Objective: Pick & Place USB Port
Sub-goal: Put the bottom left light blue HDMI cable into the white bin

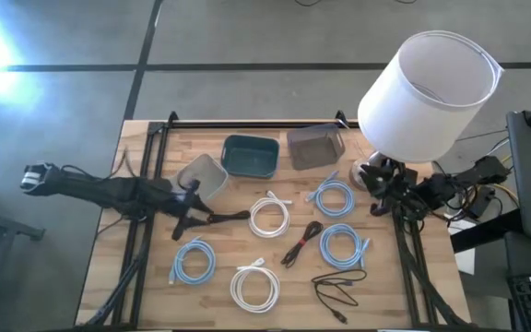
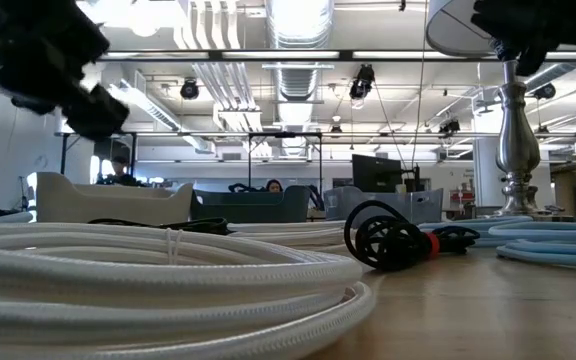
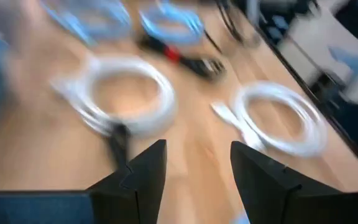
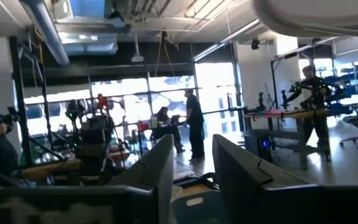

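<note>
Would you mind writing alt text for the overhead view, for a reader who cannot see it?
Seen from above, a wooden table holds coiled cables, three blue, two white and two black, below three bins along its far edge. The left gripper hovers open beside the pale bin; the right gripper waits beside a white-shaded lamp.

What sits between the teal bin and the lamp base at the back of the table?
In the high view, a grey bin sits between the teal bin and the lamp base, nothing else.
</note>
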Controlling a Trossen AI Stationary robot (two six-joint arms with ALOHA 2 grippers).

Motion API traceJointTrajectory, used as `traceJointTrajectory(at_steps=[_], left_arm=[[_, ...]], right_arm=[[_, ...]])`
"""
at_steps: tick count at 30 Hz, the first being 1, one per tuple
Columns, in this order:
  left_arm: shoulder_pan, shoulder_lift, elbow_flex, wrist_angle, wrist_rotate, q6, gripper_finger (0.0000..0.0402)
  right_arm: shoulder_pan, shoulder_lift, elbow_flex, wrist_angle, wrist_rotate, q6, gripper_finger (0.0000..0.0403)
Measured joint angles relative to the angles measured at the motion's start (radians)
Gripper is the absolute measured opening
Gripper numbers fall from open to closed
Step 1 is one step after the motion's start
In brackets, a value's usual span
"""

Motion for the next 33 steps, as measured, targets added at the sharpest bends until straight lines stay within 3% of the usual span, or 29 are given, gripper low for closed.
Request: traceJointTrajectory(at_steps=[4, 8, 14, 22, 33], left_arm=[[-0.016, 0.037, 0.001, -0.001, 0.117, -0.115, 0.0183], [-0.047, 0.073, 0.000, -0.082, 0.132, -0.168, 0.0183], [-0.094, 0.137, 0.001, -0.177, 0.092, -0.181, 0.0183], [-0.146, 0.254, 0.002, -0.168, 0.044, -0.158, 0.0183], [-0.201, 0.416, 0.048, -0.153, 0.011, -0.114, 0.0148]], right_arm=[[-0.003, 0.122, 0.065, -0.023, -0.019, 0.014, 0.0143], [-0.004, 0.258, 0.118, -0.119, -0.050, 0.120, 0.0168], [-0.005, 0.472, 0.171, -0.157, -0.050, 0.199, 0.0187], [-0.009, 0.689, 0.239, -0.157, -0.052, 0.247, 0.0187], [-0.009, 0.851, 0.337, -0.156, -0.051, 0.186, 0.0189]])
